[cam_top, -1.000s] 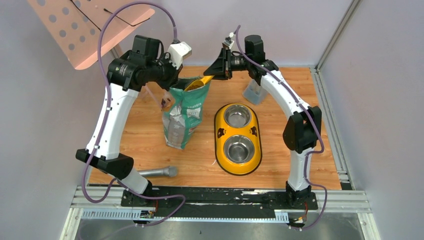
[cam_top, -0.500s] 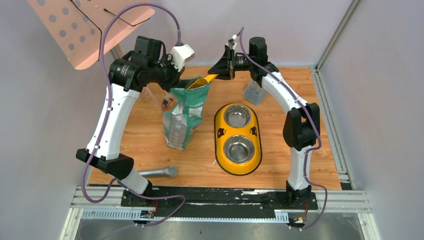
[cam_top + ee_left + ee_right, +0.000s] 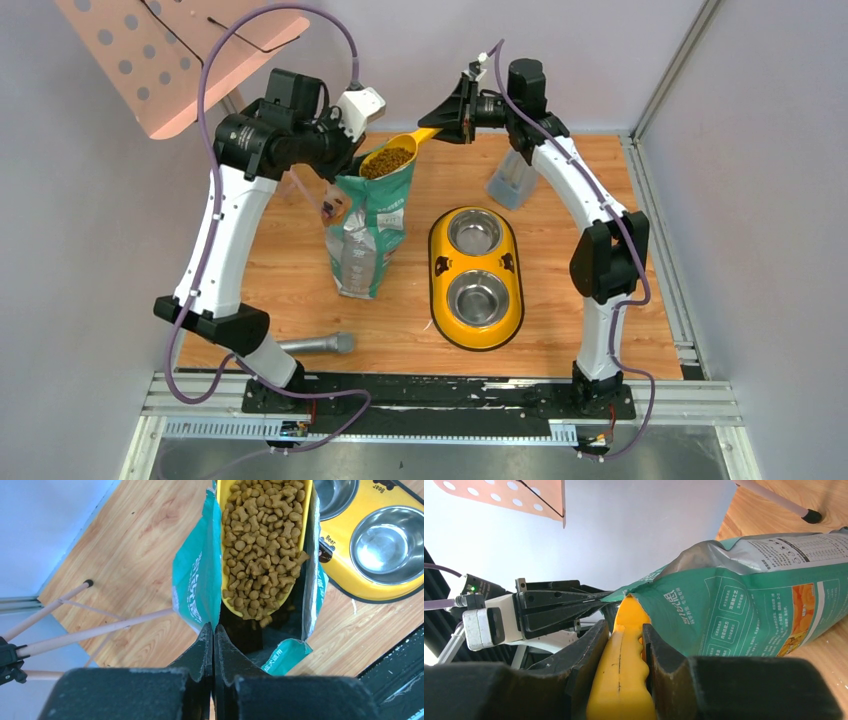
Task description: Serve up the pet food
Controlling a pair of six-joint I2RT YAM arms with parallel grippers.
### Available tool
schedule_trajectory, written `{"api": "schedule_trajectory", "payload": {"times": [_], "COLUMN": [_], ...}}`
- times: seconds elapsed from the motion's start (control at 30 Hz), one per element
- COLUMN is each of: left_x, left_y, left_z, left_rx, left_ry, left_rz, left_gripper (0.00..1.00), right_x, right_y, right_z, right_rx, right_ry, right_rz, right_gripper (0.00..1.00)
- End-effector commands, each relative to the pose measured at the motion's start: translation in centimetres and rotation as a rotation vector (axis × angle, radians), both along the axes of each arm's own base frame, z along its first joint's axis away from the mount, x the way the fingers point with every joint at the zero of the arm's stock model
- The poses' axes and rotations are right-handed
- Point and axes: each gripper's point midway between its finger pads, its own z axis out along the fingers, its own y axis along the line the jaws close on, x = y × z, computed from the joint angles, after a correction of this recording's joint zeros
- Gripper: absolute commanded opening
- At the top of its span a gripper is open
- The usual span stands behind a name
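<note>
I am pinching the torn top edge of the green-and-silver printed foil bag (image 3: 365, 235) with my left gripper (image 3: 213, 632), its two black fingers pressed flat together on the foil. The bag is standing upright on the wooden table (image 3: 560, 330) with its mouth gaping. My right gripper (image 3: 624, 630) is clamping the handle of the yellow plastic scoop (image 3: 619, 685), one finger on each side of it. The scoop's bowl is hovering over the open mouth of the bag, heaped with the pet food (image 3: 260, 540), small brown dry kibble pellets. A few pieces are sitting at the scoop's front lip, above the dark inside of the bag. The yellow oval feeder (image 3: 437, 262) with two steel bowls is lying just beside the bag, on my right, and both bowls are showing bare metal.
</note>
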Motion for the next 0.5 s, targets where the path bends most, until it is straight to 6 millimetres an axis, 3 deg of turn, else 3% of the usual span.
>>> {"api": "schedule_trajectory", "payload": {"times": [0.0, 0.13, 0.3, 0.47], "left_x": [0.1, 0.4, 0.4, 0.6], "left_y": [0.1, 0.1, 0.0, -0.1], "left_z": [3.4, 3.8, 3.4, 3.2], "left_rx": [-0.028, -0.029, -0.026, -0.022], "left_ry": [-0.108, -0.118, -0.105, -0.101], "left_rz": [0.006, 0.012, 0.011, 0.008], "left_gripper": [0.00, 0.00, 0.00, 0.00], "right_x": [0.5, 1.0, 2.4, 1.6], "right_y": [-1.1, -1.1, -1.4, -0.4], "right_z": [1.3, -0.6, -0.5, -0.3], "right_rx": [0.001, -0.019, -0.042, -0.052], "right_ry": [0.025, 0.098, 0.111, 0.141], "right_rz": [-0.082, -0.099, -0.153, -0.147], "right_gripper": [0.00, 0.00, 0.00, 0.00]}}
